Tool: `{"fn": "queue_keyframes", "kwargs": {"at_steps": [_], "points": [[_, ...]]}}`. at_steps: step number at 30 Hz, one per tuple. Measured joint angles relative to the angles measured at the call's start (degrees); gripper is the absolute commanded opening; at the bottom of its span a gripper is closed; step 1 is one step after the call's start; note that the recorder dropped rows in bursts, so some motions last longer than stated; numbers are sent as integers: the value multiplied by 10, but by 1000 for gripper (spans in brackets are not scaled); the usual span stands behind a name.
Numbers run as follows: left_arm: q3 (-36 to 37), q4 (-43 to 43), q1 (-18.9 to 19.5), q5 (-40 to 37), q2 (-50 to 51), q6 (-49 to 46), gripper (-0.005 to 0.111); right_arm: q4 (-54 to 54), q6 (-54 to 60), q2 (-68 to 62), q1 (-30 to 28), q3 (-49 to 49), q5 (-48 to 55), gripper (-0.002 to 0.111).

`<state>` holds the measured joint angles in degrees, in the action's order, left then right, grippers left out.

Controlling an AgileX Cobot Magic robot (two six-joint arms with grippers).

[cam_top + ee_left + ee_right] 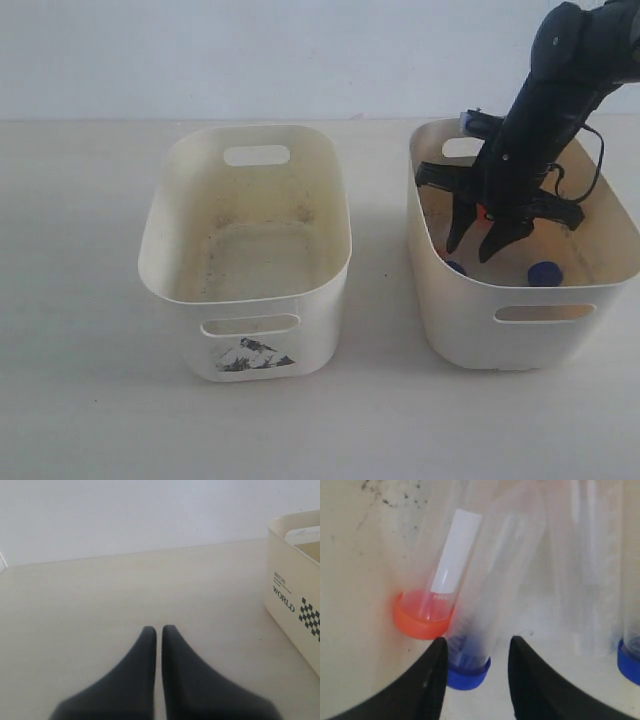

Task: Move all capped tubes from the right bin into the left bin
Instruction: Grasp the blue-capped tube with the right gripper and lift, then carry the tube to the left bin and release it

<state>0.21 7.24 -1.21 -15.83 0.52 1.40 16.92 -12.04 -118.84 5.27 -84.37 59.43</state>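
Observation:
My right gripper point(472, 250) reaches down inside the right bin point(520, 288), and its jaws are open. In the right wrist view a clear tube with a dark blue cap point(470, 672) lies between the fingers of that gripper point(478, 640), close against one finger and apart from the other. An orange-capped tube point(422, 617) lies right beside it, just outside the jaws. Another blue cap point(630, 662) shows at the frame edge. Two blue caps point(544, 273) point(456, 267) peek over the bin's front wall. The left bin point(160, 200) holds no tubes. My left gripper point(159, 628) is shut over bare table.
Both bins stand side by side on a pale table point(90, 400) with a narrow gap between them. The left wrist view shows a cream tub wall point(292, 585) with a black printed mark off to one side of the shut fingers.

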Motion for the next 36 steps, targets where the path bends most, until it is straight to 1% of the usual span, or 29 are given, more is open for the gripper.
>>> {"fn": "queue_keyframes", "kwargs": {"at_steps": [6, 8, 9, 10, 12, 13, 14, 15, 16, 23, 27, 32, 34, 36], "points": [[0, 0, 0, 0, 0, 0, 4, -19, -7, -4, 0, 0, -20, 38], [0, 0, 0, 0, 0, 0, 4, -21, -15, -14, 0, 0, -23, 49], [0, 0, 0, 0, 0, 0, 4, -19, -15, -17, 0, 0, -24, 64], [0, 0, 0, 0, 0, 0, 4, -19, -16, -26, 0, 0, -25, 67], [0, 0, 0, 0, 0, 0, 4, -22, -16, -29, 0, -1, -19, 62], [0, 0, 0, 0, 0, 0, 4, -20, -16, -29, 0, -2, -20, 47], [0, 0, 0, 0, 0, 0, 4, -20, -16, -29, 0, -2, -25, 38], [0, 0, 0, 0, 0, 0, 4, -20, -16, -32, 0, -2, -28, 17], [0, 0, 0, 0, 0, 0, 4, -20, -16, -37, 0, -2, -33, -1], [0, 0, 0, 0, 0, 0, 4, -20, -17, -28, 0, -2, -34, 0], [0, 0, 0, 0, 0, 0, 4, -35, -10, 39, 0, -2, -45, 0], [0, 0, 0, 0, 0, 0, 4, -32, 50, 136, 1, -2, -35, 0], [0, 0, 0, 0, 0, 0, 4, -25, 69, 178, 14, -2, -33, 0], [0, 0, 0, 0, 0, 0, 4, -15, 74, 220, 35, -2, -52, 0]]}}
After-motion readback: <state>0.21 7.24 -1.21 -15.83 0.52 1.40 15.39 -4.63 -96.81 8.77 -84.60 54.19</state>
